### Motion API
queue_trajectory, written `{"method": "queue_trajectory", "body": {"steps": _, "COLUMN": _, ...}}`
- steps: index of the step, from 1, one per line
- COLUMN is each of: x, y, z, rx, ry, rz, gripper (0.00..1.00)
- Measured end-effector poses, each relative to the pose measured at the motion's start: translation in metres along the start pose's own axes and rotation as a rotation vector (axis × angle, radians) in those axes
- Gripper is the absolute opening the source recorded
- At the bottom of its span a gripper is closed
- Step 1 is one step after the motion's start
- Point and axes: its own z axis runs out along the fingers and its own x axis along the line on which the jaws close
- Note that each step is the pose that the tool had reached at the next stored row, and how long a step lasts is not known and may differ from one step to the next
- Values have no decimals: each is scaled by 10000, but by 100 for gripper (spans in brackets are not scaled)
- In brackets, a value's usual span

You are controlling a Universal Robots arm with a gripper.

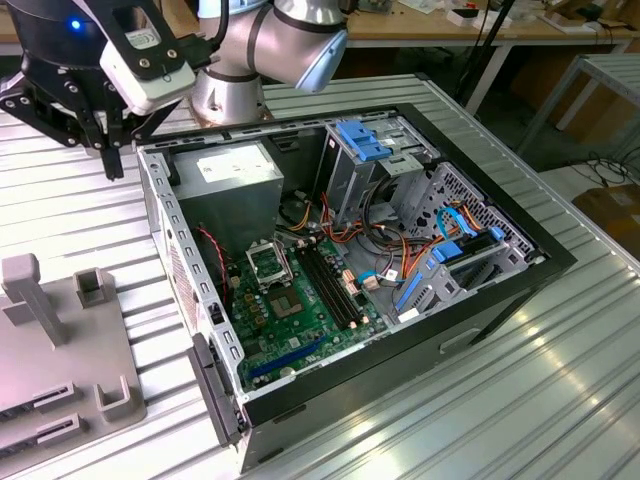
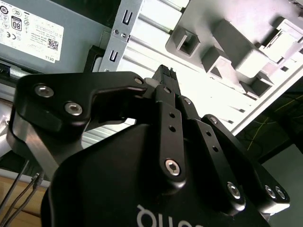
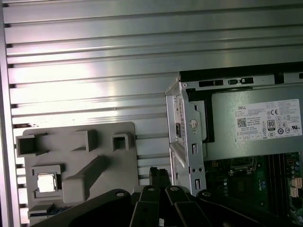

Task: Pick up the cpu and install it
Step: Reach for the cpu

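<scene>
The cpu (image 3: 46, 182), a small silver square, lies in a recess of the grey holder block (image 3: 90, 163) on the ribbed table. My gripper (image 1: 112, 158) hangs above the table beside the open computer case (image 1: 160, 190), between the case and the holder (image 1: 60, 370). Its black fingers (image 3: 159, 174) are shut together with nothing between them, some way from the cpu. In the second wrist view the gripper (image 2: 165, 74) points at the bare table near the holder (image 2: 227, 42). The green motherboard (image 1: 290, 320) with its silver-framed socket (image 1: 268, 263) lies inside the case.
The grey power supply (image 1: 232, 172) sits at the case's back corner near my gripper. Drive cages, blue clips and orange cables (image 1: 420, 240) crowd the case's far side. The holder block has upright posts (image 1: 30, 290). Workbenches and boxes stand behind the table.
</scene>
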Motion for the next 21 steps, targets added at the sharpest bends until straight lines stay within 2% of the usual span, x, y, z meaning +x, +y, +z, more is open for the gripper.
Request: {"method": "queue_trajectory", "body": {"steps": 21, "x": 282, "y": -22, "z": 4, "rx": 0, "ry": -1, "rz": -1, "gripper": 11}}
